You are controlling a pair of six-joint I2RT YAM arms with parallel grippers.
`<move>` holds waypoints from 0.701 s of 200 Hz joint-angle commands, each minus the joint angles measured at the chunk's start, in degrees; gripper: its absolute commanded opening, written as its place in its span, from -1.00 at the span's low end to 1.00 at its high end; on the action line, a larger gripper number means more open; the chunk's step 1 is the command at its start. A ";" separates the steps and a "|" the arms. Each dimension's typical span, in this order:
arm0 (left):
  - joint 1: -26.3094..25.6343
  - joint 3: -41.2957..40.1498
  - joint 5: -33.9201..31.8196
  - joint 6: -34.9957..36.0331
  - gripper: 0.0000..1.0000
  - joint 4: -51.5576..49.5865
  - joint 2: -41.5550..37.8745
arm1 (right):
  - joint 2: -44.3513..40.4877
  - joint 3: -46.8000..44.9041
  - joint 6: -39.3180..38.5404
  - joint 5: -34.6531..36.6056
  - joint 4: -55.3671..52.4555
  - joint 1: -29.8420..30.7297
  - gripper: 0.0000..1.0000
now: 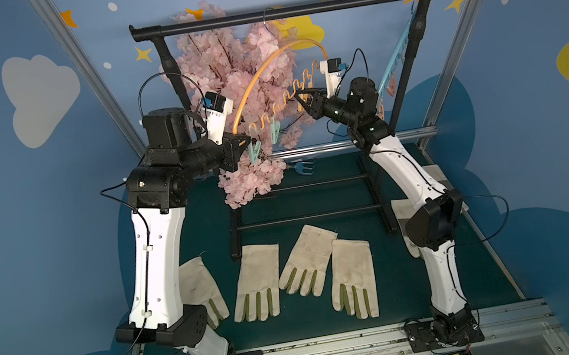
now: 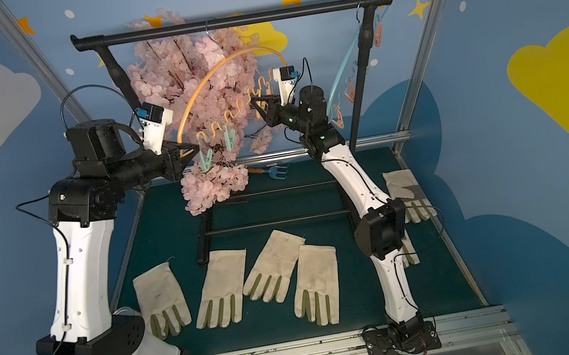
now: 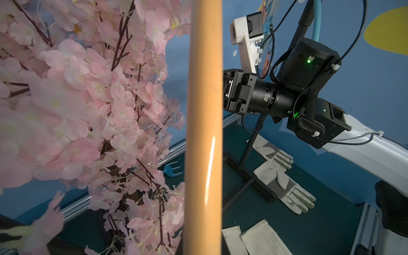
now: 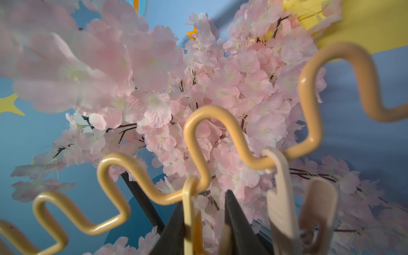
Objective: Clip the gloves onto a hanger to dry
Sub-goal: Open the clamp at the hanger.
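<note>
Several cream gloves (image 1: pixel 259 280) (image 2: pixel 221 288) lie flat on the green mat, and two more (image 2: pixel 404 189) (image 3: pixel 287 192) lie beside the right arm. An orange hanger (image 1: pixel 268 67) (image 2: pixel 218 70) hangs tilted from the black rail. Its wavy lower bar (image 4: pixel 198 123) carries clips. My left gripper (image 1: pixel 248 140) (image 2: pixel 195 147) is at the hanger's low left end. The orange bar (image 3: pixel 204 132) runs between its jaws, but the grip itself is hidden. My right gripper (image 1: pixel 298 96) (image 2: pixel 254 102) (image 4: pixel 205 198) is shut on a yellow clip (image 4: pixel 189 209) on the wavy bar.
A pink blossom branch (image 1: pixel 238 76) crowds the hanger from behind. The black rack (image 1: pixel 286 12) stands on the mat, with floor bars behind the gloves. A blue hanger (image 1: pixel 395 54) hangs at the rail's right end. Teal clips (image 1: pixel 273 133) hang near my left gripper. A blue fork (image 1: pixel 307 170) lies at the back.
</note>
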 commanded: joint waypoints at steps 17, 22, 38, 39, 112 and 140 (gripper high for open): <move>0.19 -2.12 0.29 -2.44 0.20 2.56 -1.79 | -1.77 -0.61 -0.22 0.53 0.66 -0.26 -0.69; 0.27 -3.23 0.02 -3.03 0.26 3.68 -2.62 | -1.83 -0.73 -0.28 0.53 0.65 -0.25 -0.66; 0.44 -8.25 -0.49 -5.70 0.53 8.21 -6.60 | -2.03 -1.25 -0.44 0.62 0.78 -0.24 -0.65; 0.49 -8.67 -0.47 -5.96 0.54 8.38 -6.89 | -2.03 -1.28 -0.41 0.62 0.81 -0.24 -0.65; 2.56 -41.97 -18.60 -20.52 0.39 17.39 -30.20 | -3.15 -4.05 -0.11 0.53 2.25 -0.35 -0.69; 2.56 -55.38 -20.66 -27.03 0.32 14.36 -35.73 | -3.61 -4.66 -0.06 0.55 2.86 -0.35 -0.66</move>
